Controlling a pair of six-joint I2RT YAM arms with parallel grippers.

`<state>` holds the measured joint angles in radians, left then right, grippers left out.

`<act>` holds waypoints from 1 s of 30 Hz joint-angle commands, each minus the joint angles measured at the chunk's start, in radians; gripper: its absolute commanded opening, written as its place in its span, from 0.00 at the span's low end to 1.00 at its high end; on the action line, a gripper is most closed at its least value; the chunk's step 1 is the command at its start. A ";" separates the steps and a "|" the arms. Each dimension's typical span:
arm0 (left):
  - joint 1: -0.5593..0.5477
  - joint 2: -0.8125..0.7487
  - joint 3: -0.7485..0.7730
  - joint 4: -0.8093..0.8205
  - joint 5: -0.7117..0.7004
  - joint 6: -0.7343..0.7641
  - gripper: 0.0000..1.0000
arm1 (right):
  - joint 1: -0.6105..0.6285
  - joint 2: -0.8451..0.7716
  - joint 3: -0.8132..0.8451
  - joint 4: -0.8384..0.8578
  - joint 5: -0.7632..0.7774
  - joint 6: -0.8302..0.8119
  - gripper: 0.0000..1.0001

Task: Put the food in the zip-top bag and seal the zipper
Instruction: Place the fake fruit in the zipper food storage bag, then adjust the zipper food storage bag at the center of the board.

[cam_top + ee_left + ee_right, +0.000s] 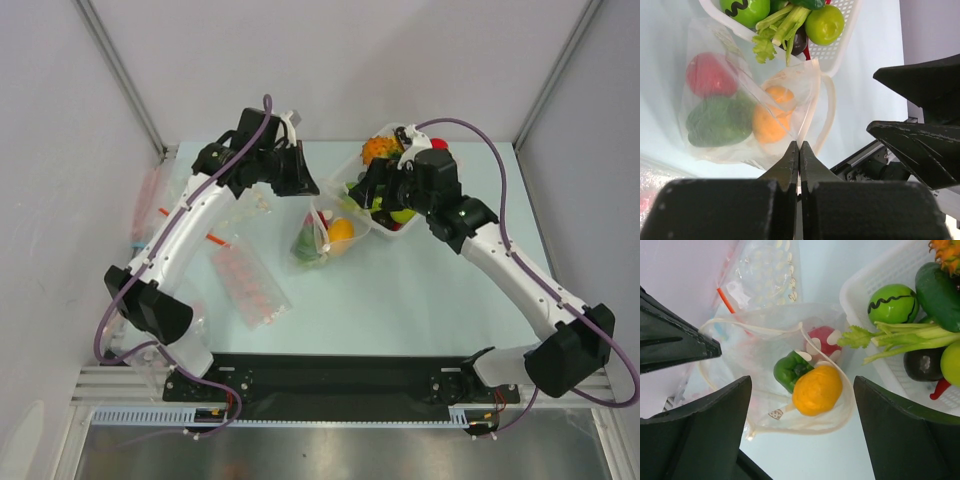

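The clear zip-top bag (322, 240) stands open on the table left of the white basket (352, 168). In it lie an orange piece (817, 390), a green pepper (789, 370) and a red white-spotted piece (821, 337). My left gripper (800, 146) is shut on the bag's rim, by the zipper (798, 429), and holds the mouth up; in the top view it (306, 186) is just behind the bag. My right gripper (802, 385) is open and empty, hovering over the bag's mouth; in the top view it (362, 190) is at the basket's near edge.
The basket holds more food: a green striped ball (892, 304), celery (900, 337), a dark cucumber (940, 292), a lime-green fruit (825, 24). A flat packet with pink-red blobs (250, 285), a clear packet with white dots (772, 270) and a red strip (725, 299) lie left of the bag.
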<state>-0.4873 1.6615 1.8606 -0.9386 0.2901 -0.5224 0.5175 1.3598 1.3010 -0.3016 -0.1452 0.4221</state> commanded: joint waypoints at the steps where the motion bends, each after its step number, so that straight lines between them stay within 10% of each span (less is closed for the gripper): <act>1: 0.009 -0.078 0.009 0.024 -0.002 0.009 0.00 | -0.004 -0.019 -0.049 -0.074 0.022 -0.002 0.88; 15: 0.007 -0.120 0.006 0.009 -0.014 0.015 0.00 | -0.001 0.067 -0.048 -0.093 -0.053 0.050 0.65; 22: 0.009 -0.132 -0.041 0.004 -0.035 0.028 0.00 | 0.015 0.052 0.007 -0.077 -0.079 0.040 0.00; 30: 0.009 -0.190 -0.221 0.053 -0.046 0.025 0.00 | 0.134 -0.027 0.115 -0.008 0.041 -0.049 0.00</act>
<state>-0.4862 1.5284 1.6741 -0.9375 0.2520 -0.5129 0.6189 1.4132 1.3411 -0.4057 -0.1577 0.4217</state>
